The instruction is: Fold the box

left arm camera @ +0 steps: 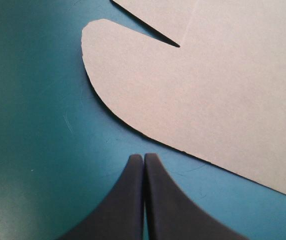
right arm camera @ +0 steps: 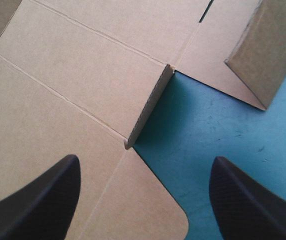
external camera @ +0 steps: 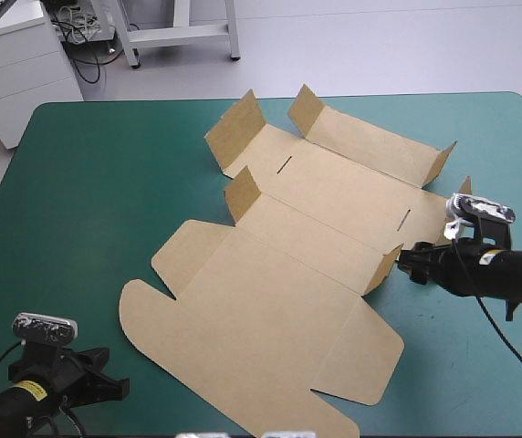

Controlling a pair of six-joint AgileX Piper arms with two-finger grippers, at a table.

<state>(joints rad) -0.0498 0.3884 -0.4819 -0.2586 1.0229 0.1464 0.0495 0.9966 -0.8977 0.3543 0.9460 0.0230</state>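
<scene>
On the teal-green tabletop [external camera: 88, 182] the brown box [external camera: 279, 237] lies opened out as one cut sheet. It reaches from the upper middle of the frame down to the lower middle, and it sits a little turned against the table's edges. Most of the board is flat. The large lid panel [external camera: 243, 347], with rounded corners, takes the lower part of the sheet. At the upper part of the sheet several small flaps [external camera: 235, 126] are raised: two at the upper middle, one a bit lower at the left of centre, and others toward the right side. Two thin slits [external camera: 285, 164] are cut in the flat middle panel.

From the right side of the frame, at about middle height, comes the right tool [external camera: 405, 260]. Its two black fingers [right arm camera: 38, 200] are spread wide apart and hold nothing. Its tips are close to one raised corner flap [right arm camera: 150, 107] at the right edge of the box. Seen along this tool, the flap stands upright ahead of it, in line with the gap between the fingers. One finger is over the board and the other is over the bare cover, and neither touches the flap.

At the lower left corner of the frame is the left tool [external camera: 115, 388]. Its fingers are pressed together into one point, with nothing between them. It is over the bare cover, just beside the curved edge of the lid panel, and a strip of cover shows between the two. Ahead of it lie a rounded ear [left arm camera: 98, 40] of the board and a narrow cut [left arm camera: 158, 37].
</scene>
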